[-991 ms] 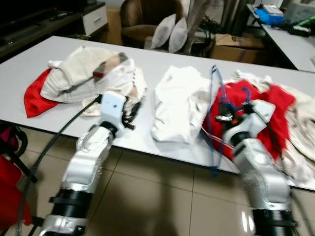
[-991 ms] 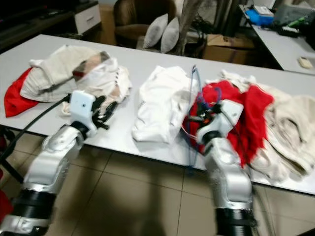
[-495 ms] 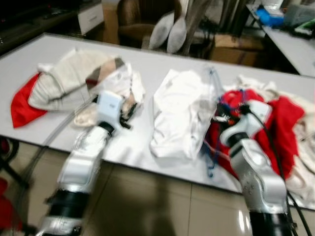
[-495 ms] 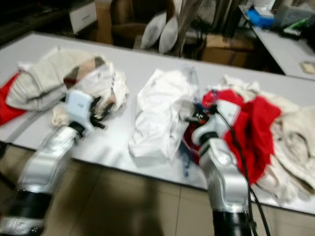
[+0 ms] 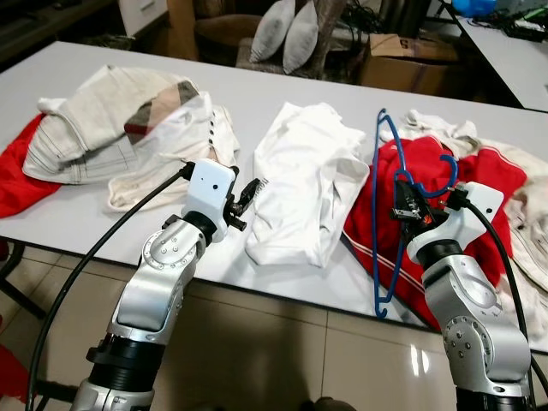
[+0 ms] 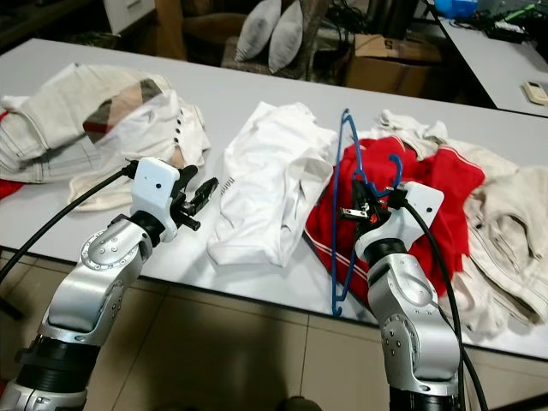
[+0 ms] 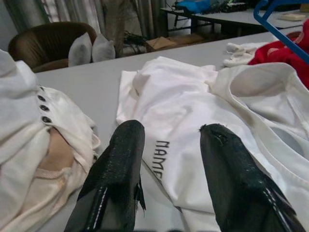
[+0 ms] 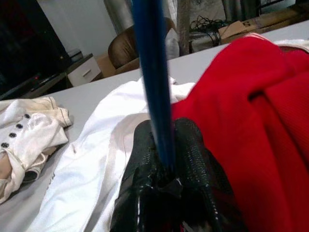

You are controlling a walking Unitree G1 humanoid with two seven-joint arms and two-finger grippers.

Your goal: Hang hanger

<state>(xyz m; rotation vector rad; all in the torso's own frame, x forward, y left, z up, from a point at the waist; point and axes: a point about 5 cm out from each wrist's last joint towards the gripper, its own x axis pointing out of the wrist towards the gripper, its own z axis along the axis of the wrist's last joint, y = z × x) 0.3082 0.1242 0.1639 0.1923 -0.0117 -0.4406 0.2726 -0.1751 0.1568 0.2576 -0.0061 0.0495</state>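
Legible text: one item. White shirt (image 7: 193, 121) on the desk (image 5: 282, 98) carries dark printed letters, seen sideways in the left wrist view, approx. "NAME" or "NAMA"; last letter uncertain. Same print in the eye views: too small to read.

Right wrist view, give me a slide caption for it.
Right gripper shut on the blue hanger, above the red garment and white T-shirt.

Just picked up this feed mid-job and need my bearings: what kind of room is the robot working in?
Probably a home living room used for sorting laundry. A long white table carries heaps of clothes, a brown armchair with two pillows stands behind it, and the right gripper holds a blue hanger.
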